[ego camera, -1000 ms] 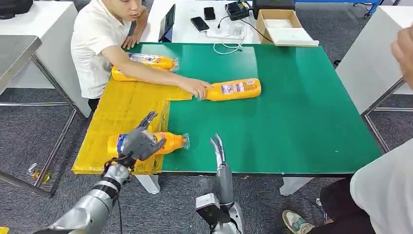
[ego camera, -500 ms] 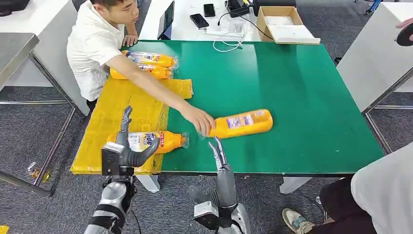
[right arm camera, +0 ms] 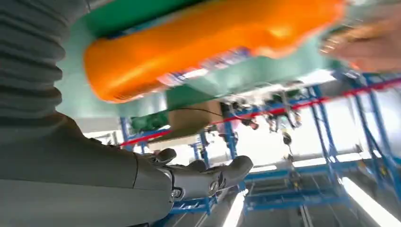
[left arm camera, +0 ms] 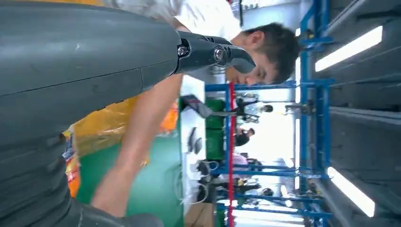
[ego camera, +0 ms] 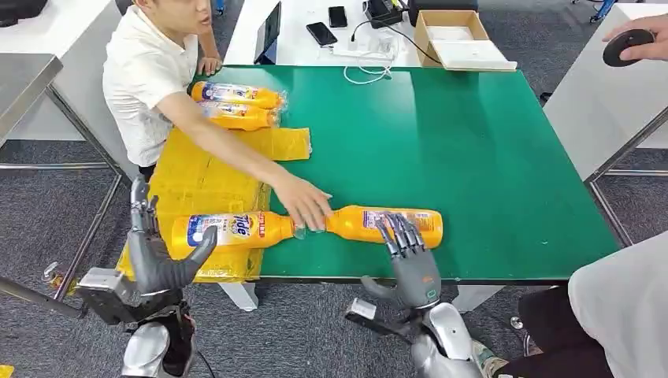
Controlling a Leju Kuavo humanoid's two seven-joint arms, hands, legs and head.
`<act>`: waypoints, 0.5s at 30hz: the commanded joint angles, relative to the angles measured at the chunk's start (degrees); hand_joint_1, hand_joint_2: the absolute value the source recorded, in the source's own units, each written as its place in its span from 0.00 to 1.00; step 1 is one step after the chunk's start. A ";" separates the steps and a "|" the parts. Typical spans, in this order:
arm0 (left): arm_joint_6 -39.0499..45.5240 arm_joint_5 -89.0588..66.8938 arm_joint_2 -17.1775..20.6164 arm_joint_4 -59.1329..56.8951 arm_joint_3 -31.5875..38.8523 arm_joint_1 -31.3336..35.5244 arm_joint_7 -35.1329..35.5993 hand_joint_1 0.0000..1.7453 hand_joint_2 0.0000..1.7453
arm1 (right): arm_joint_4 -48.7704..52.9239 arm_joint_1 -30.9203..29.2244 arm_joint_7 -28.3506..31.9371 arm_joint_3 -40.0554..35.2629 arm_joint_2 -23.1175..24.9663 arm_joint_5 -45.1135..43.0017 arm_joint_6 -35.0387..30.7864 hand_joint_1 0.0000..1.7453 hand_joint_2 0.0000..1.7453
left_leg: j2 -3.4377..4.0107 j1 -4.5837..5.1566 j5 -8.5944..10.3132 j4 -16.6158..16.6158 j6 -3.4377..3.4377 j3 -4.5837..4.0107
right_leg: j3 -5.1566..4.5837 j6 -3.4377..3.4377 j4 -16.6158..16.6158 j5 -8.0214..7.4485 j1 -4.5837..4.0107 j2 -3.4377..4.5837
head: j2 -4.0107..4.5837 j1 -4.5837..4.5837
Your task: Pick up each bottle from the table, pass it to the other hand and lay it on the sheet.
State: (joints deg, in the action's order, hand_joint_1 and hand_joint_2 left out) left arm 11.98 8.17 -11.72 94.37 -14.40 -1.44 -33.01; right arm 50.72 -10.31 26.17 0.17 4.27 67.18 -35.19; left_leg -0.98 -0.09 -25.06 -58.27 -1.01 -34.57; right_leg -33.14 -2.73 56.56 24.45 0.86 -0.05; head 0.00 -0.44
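1. Nearest, below the desk's front edge, the robot's left hand (ego camera: 161,264) is raised with its fingers spread apart and nothing in it, just in front of the yellow sheet's near edge. It appears free to receive a bottle passed across.

2. Also at the front edge, further right, the right hand (ego camera: 408,256) reaches up over the rim with its fingers apart; the fingertips (ego camera: 400,231) overlap the near side of a bottle, but I cannot tell if they touch it. It grips nothing yet, and looks set for the pick-up.

3. That orange detergent bottle (ego camera: 386,224) lies on its side on the green desk (ego camera: 504,173), close to the front edge, cap end pointing left. A person's hand (ego camera: 303,206) rests on its cap end, apparently placing it within the robot's reach.

4. Cap to cap with it, a Tide bottle (ego camera: 228,229) lies on its side on the near part of the yellow sheet (ego camera: 197,177), which covers the desk's left edge. This one appears already delivered.

5. Two more orange bottles (ego camera: 236,106) lie side by side at the far left corner, at the sheet's far end.

6. Beyond the far edge, a white desk holds phones, a cable and a cardboard box (ego camera: 457,41).
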 commanded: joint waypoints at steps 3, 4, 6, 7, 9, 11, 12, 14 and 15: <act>0.21 0.08 2.42 1.89 -1.02 -0.43 0.78 0.00 1.00 | -15.28 -8.82 -3.35 2.51 -3.17 0.81 -4.81 0.00 1.00 | 0.16 -0.03 -0.07 0.07 0.05 0.25 | 0.22 0.12 -0.10 0.02 -0.05 0.14 | 0.00 0.00; 0.21 0.01 2.39 1.66 -1.12 -0.31 0.74 0.00 1.00 | -15.26 -8.67 -4.49 2.18 -3.18 1.50 -4.81 0.00 1.00 | 0.09 0.01 -0.04 0.06 0.03 0.18 | 0.16 0.08 -0.05 0.03 0.00 0.07 | 0.00 0.00; 0.16 -0.12 2.31 1.19 -1.51 0.09 0.64 0.00 1.00 | -19.63 -11.49 -6.69 0.90 -4.11 1.58 -4.81 0.00 1.00 | 0.05 0.00 -0.03 0.05 0.04 0.16 | 0.14 0.08 -0.04 0.03 -0.01 0.04 | 0.00 0.00; 0.16 -0.14 2.31 1.04 -1.68 0.21 0.58 0.00 1.00 | -21.17 -12.57 -7.12 0.11 -4.57 1.26 -4.81 0.00 1.00 | 0.08 -0.02 -0.05 0.04 0.05 0.19 | 0.17 0.10 -0.04 0.03 -0.03 0.05 | 0.00 0.00; 0.13 -0.16 2.24 0.82 -1.98 0.36 0.52 0.00 1.00 | -22.65 -14.18 -8.05 -0.47 -4.93 0.36 -4.24 0.00 1.00 | 0.12 0.00 -0.05 0.03 0.04 0.17 | 0.14 0.08 -0.02 0.01 -0.01 0.12 | 0.00 0.00; -0.33 -0.40 2.42 0.05 -2.90 0.76 0.55 0.00 1.00 | -24.38 -16.00 -10.15 -1.41 -5.66 0.83 -3.28 0.00 1.00 | 0.18 0.00 -0.04 0.01 0.03 0.15 | 0.10 0.09 0.00 -0.01 -0.02 0.15 | 0.00 0.00; -0.46 -0.41 2.54 -0.29 -3.30 0.91 0.55 0.00 1.00 | -25.34 -16.89 -10.66 -1.89 -5.86 -0.12 -3.57 0.00 1.00 | 0.05 0.02 0.01 0.01 0.01 0.04 | 0.03 0.04 0.00 -0.02 0.01 0.05 | 0.00 0.02; -0.86 -0.39 2.51 -0.75 -3.95 1.25 0.55 0.00 1.00 | -26.64 -18.51 -12.78 -2.29 -6.22 0.06 -1.91 0.00 1.00 | 0.20 -0.01 -0.03 0.01 0.05 0.17 | 0.14 0.11 -0.03 -0.03 -0.03 0.15 | 0.00 0.00; -1.18 -0.26 2.55 -0.86 -4.21 1.39 0.65 0.00 1.00 | -27.00 -18.98 -13.42 -2.33 -6.24 0.04 -1.27 0.00 1.00 | 0.15 0.02 -0.01 0.02 0.03 0.12 | 0.09 0.08 -0.01 -0.03 0.01 0.13 | 0.00 0.00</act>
State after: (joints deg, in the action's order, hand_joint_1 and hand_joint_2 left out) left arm 11.78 7.98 -11.30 96.83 -15.38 -2.34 -32.59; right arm 35.29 -20.86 16.78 0.92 -0.17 67.76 -35.12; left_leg -1.03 -0.08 -25.04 -58.29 -1.03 -34.59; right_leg -33.14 -2.76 56.56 24.44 0.87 -0.06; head 0.00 -0.44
